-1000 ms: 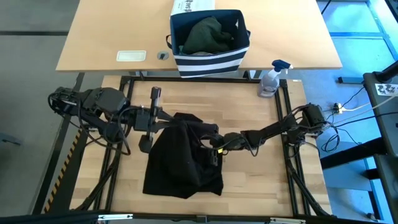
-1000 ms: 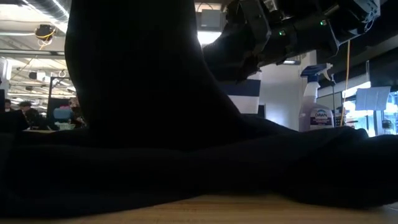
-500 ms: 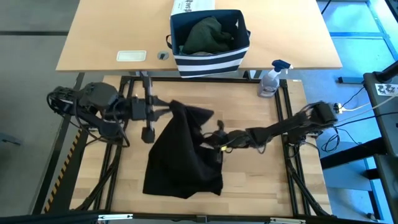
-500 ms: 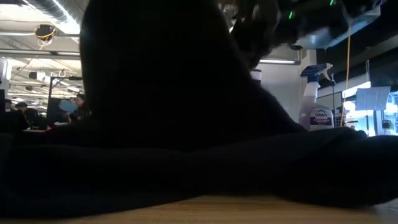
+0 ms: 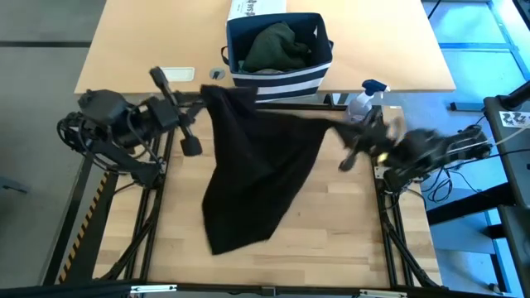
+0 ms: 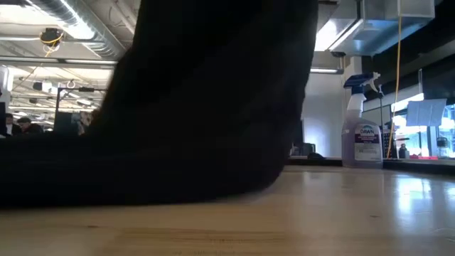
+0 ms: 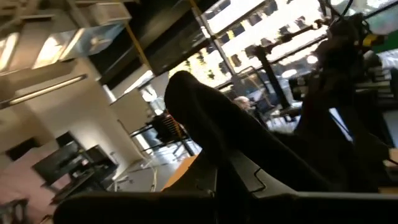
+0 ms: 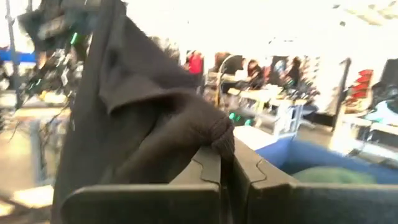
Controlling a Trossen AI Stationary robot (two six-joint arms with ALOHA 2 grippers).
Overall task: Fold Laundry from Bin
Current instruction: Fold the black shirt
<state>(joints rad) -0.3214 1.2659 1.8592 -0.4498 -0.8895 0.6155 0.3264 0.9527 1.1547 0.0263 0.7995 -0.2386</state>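
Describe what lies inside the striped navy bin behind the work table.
Inside the bin the high view shows a crumpled dark green garment, with a sliver of lighter cloth at its near edge. Anything beneath them is covered and cannot be seen.

Both arms are dark, nearly black, built of slim tubular links between bulkier rounded joints. Loose black cables loop around the base of the left arm (image 5: 116, 124). The right arm (image 5: 431, 149) shows a small yellow-green light. The wrist views show flat, dark, angular jaws.
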